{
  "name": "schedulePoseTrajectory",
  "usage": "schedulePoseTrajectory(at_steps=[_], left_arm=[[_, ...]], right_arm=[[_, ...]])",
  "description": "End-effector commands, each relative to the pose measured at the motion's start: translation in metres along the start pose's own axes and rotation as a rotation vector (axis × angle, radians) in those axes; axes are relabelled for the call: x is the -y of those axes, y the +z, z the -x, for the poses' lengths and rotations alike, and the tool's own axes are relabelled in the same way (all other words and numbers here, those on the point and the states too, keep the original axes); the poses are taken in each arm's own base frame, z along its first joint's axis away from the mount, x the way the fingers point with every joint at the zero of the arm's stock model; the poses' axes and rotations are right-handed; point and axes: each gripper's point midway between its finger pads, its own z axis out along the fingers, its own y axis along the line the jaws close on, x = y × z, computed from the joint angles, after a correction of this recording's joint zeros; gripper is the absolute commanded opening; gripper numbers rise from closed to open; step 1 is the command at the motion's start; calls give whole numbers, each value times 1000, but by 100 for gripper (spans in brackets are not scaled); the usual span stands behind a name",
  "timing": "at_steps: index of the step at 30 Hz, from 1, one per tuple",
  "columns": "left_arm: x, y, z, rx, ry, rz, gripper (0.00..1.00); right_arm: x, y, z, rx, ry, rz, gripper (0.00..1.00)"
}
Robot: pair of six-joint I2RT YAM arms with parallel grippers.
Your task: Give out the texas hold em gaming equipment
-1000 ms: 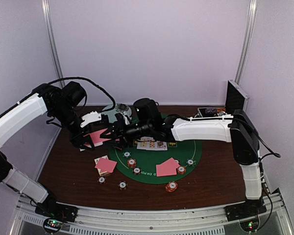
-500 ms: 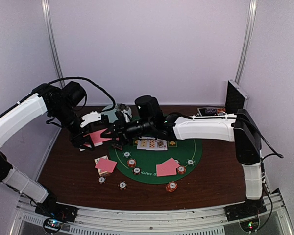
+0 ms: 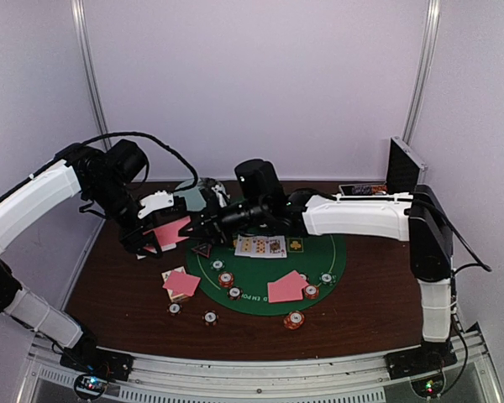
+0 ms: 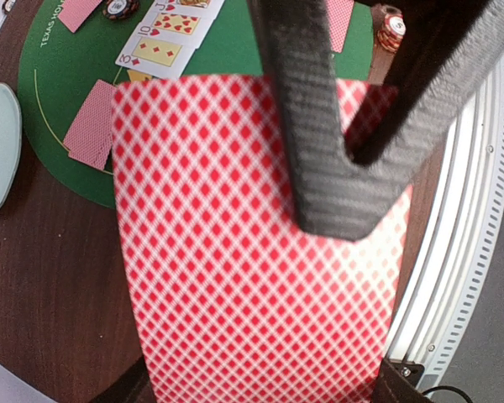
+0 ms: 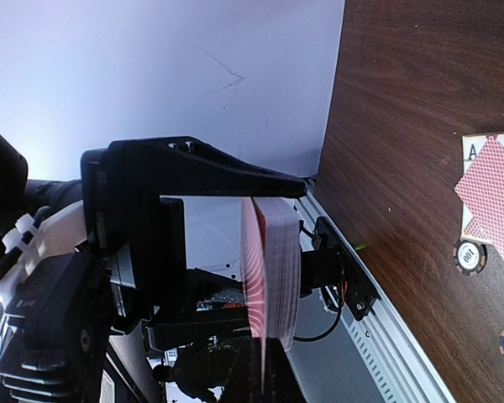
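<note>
1. My right gripper point(image 3: 203, 220) has drawn back a little from the deck of pink-backed cards point(image 3: 170, 232). A second ago and half a second ago its tips overlapped the deck's edge in the top view. Now they still overlap it.
2. That retreat has uncovered the red-black triangle marker point(image 3: 203, 249) at the left rim of the green felt mat point(image 3: 323, 262). A second ago my wrist hid it.
3. My right forearm now lies slightly higher and farther right than before. My left arm has not shifted.
4. My left gripper point(image 4: 328, 210) is clamped on the deck, with its fingers on the deck's two side edges. It holds the deck above the bare wood left of the mat.
5. My right gripper is closed, and its own fingertips just show in its wrist view. That view shows the deck edge-on point(image 5: 273, 269), and one card edge seems to hang lower than the rest. I cannot say whether I have that card.
6. I judge the deal to be partly done:
   - A row of face-up cards point(image 3: 260, 246) lies on the mat.
   - One face-down pair point(image 3: 286, 287) lies on the mat and another point(image 3: 182, 283) at its left edge.
   - Striped poker chips point(image 3: 294, 320) are scattered along the near side.
7. If the pull-back carried a card, that card goes to the next hand's spot. If it did not, I need to go back for another pinch at the deck.
</note>
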Motion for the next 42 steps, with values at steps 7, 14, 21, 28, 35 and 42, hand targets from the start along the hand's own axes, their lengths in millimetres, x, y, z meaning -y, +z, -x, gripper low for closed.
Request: schedulePoseTrajectory(at_steps=[7, 14, 21, 28, 35, 42], left_arm=[[-3, -9, 9, 43, 19, 26, 0], [-3, -10, 7, 39, 23, 32, 0], [-2, -10, 6, 39, 26, 30, 0], [-1, -11, 6, 41, 28, 32, 0], [-1, -12, 5, 38, 29, 33, 0], [0, -11, 3, 31, 29, 30, 0]], right_arm=[[-33, -57, 11, 49, -56, 38, 0], [-12, -100, 29, 106, -45, -5, 0], [50, -156, 55, 195, 11, -110, 0], [141, -207, 74, 259, 92, -303, 0], [210, -242, 87, 299, 140, -463, 0], [239, -258, 102, 324, 151, -530, 0]])
